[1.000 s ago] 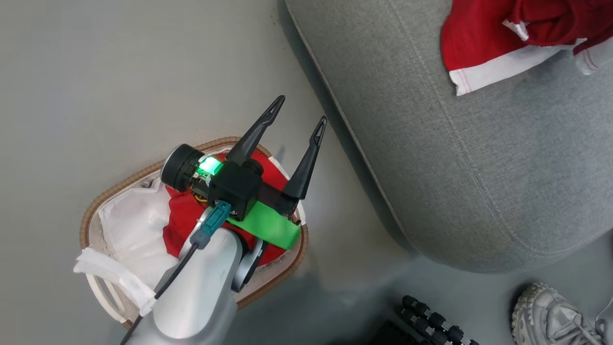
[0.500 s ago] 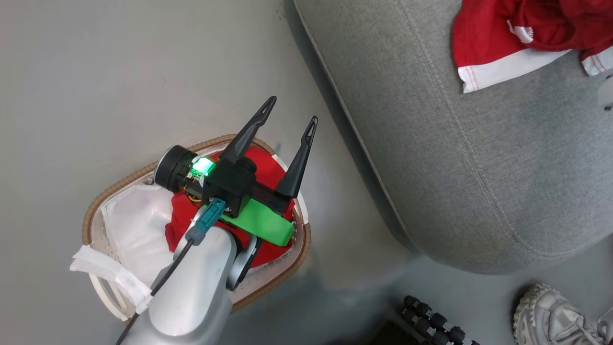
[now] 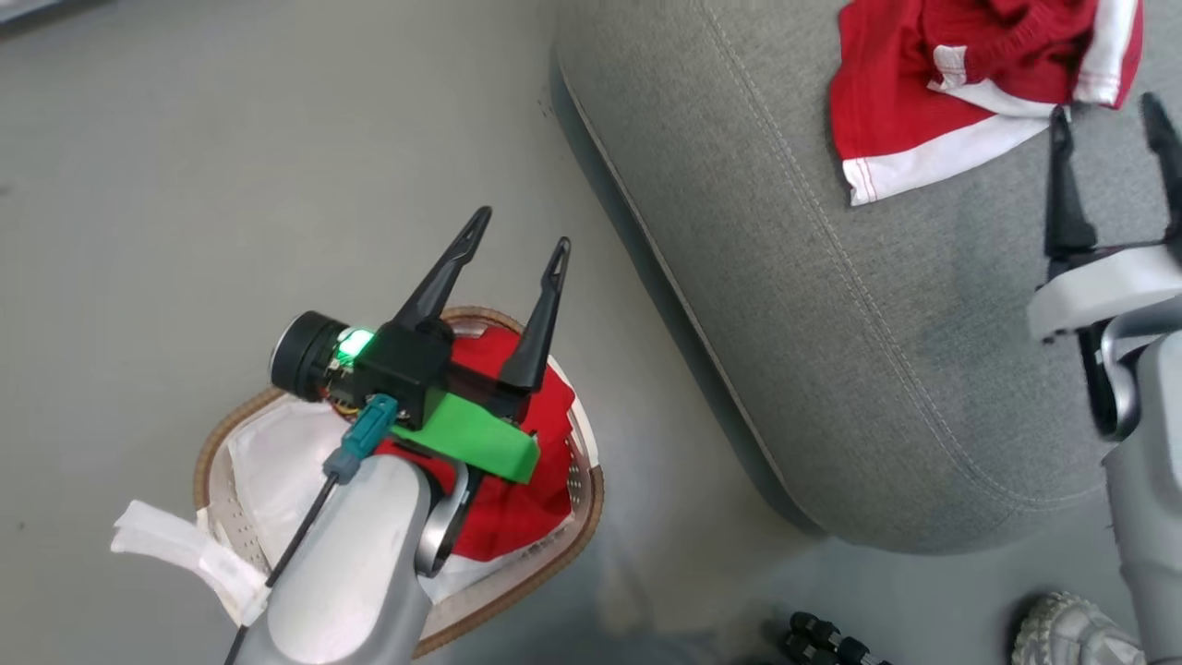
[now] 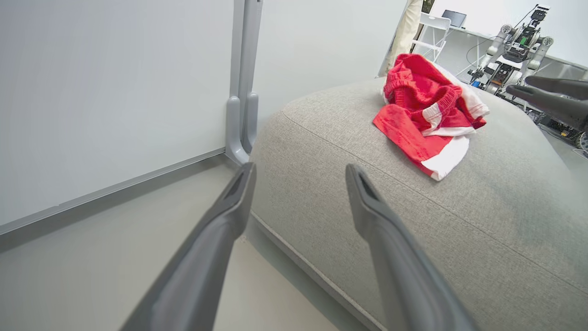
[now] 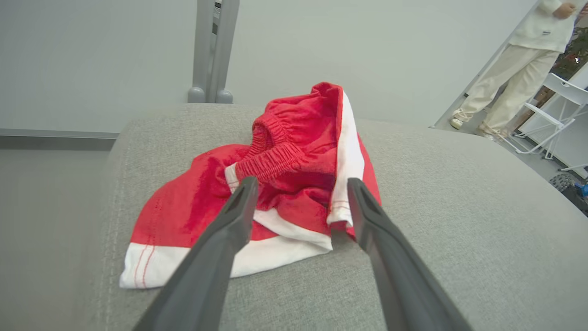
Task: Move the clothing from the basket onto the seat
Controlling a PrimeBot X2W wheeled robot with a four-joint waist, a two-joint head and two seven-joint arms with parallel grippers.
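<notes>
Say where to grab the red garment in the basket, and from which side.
Pinch the red garment by its bunched middle, from straight above: the basket walls block the sides, and the cloth heaps toward the seat side, clear of the white liner. The open left gripper hangs over it.

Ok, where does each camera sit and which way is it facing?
Head view: on the head, looking down at the white perforated plastic basket, its plain red garment and the grey woven seat cushion; left gripper open above the basket, right gripper open at right.
Left wrist view: on the left wrist, looking along its fingers toward the cushion's side and a white wall.
Right wrist view: on the right wrist, looking along its fingers at the crumpled red-and-white garment on the cushion.
Shared: all three show that garment.
</notes>
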